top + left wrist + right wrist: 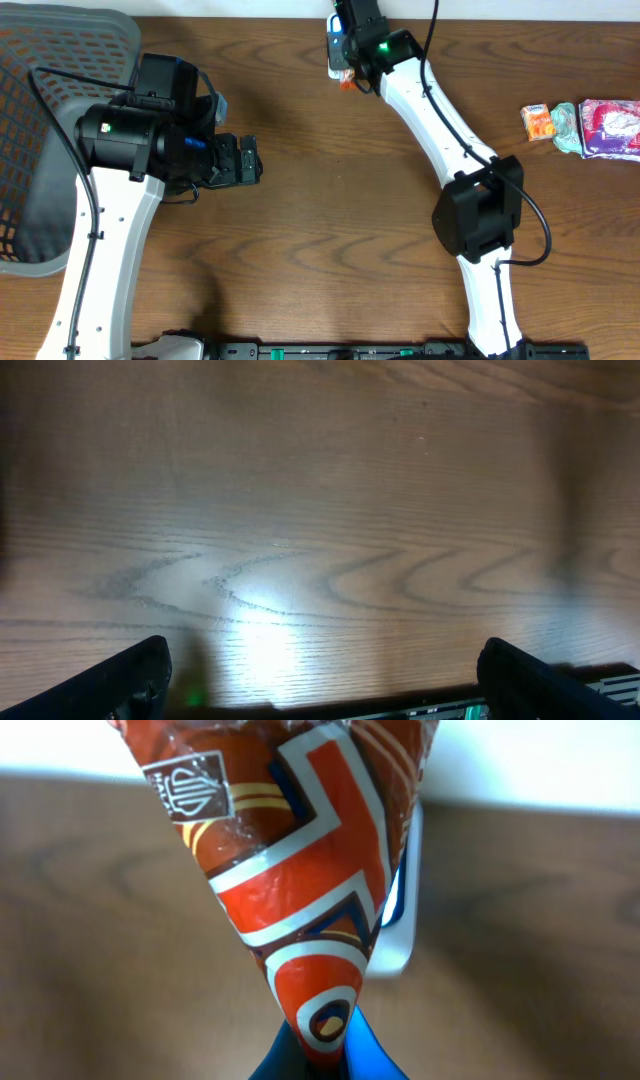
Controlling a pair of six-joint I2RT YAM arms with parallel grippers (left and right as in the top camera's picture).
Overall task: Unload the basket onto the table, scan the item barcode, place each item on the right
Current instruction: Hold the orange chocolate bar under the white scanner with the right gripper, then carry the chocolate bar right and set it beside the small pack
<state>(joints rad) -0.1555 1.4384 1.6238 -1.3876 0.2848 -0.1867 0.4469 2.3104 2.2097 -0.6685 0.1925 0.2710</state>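
**While pinched by its tip: foil packet up at the far edge, facing a white device**

Though tiny from overhead, plain from the right wrist: a red-and-orange foil packet (300,890), glossy and crinkled, caught by its narrow end in the right claw (325,1042), pressed together on the seam. Held up at the far edge of the bench (330,230), about midway along it, just in front of a white device (400,935) with a blue strip, likely the scanner. Touching it or not: cannot tell.

Likely light and soft. Flexing foil, apt to swing from one pinched corner and to slide under smooth pads. Best taken at the crimped seam, as here, not across the fuller body, to spare the contents and keep the barcode panel flat. No barcode visible on the face shown; probably needs turning. Glare off the foil a likely nuisance for the read.

Further out: left claw (330,685) spread wide, holding nothing, high over bare wood toward the left side. Grey mesh basket (60,60) at the far left corner, close behind the left arm. Small packets (590,125) by the right edge, close together. Broad open wood between the arms and toward the near edge. Little room beyond the far edge, so better to swing inward than outward.
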